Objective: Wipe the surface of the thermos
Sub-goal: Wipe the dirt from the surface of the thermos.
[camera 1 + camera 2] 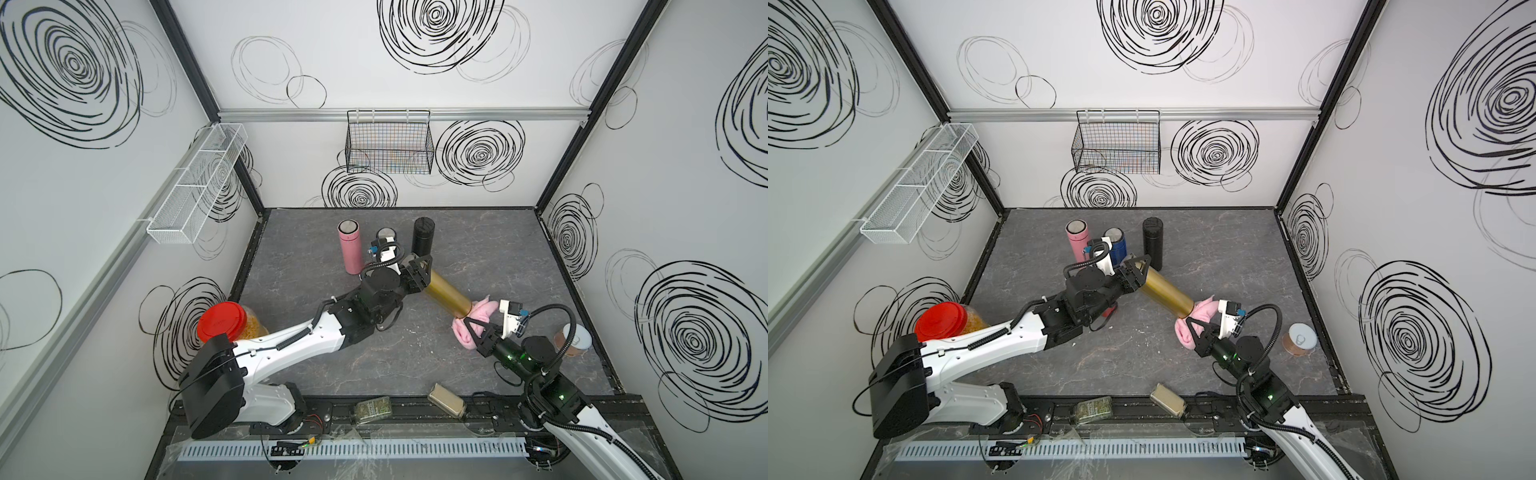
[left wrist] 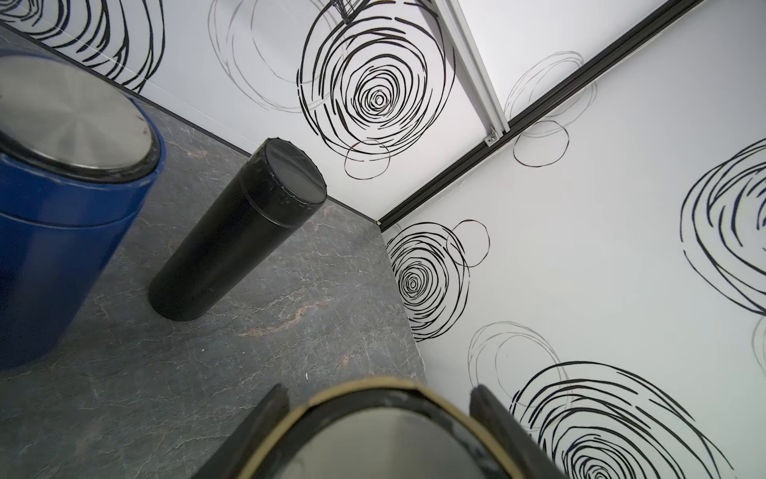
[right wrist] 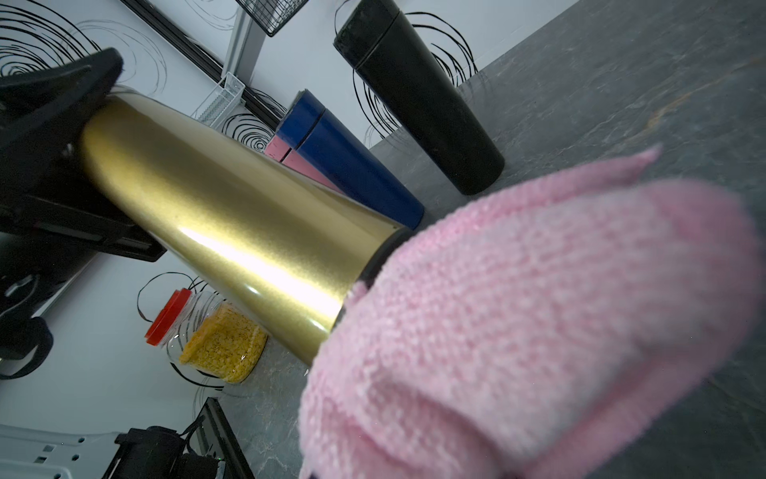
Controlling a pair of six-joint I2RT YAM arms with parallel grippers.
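The left pincer (image 1: 419, 266) was clamped on the cap end of the gold thermos (image 1: 449, 295), its jaws pressed against either side of the cap, as the left wrist view confirmed. It held the thermos tipped over on a slant above the middle of the desk (image 1: 519, 257), apparently clear of the top, with the base aimed toward the right front corner.

The right pincer (image 1: 473, 328) was closed tight on a bunched pink cloth (image 1: 484, 309). The cloth was pressed over the base end of the thermos, covering the bottom rim and the dark foot. In the right wrist view the cloth (image 3: 539, 311) met the gold wall just at that end.

By my reading the wipe was under way, since both the hold and the contact were set. Between cloth and left pincer the whole gold barrel lay bare and glossy. Nothing showed whether it was already clean, so I would count most of the length, and the side facing the desk, as left to do. The cap end under the jaws could not be reached without a regrip.

Toward the back edge stood a pink thermos (image 1: 350, 249), a blue thermos (image 2: 62, 207) and a black thermos (image 1: 423, 241), all upright and well clear of the cloth.
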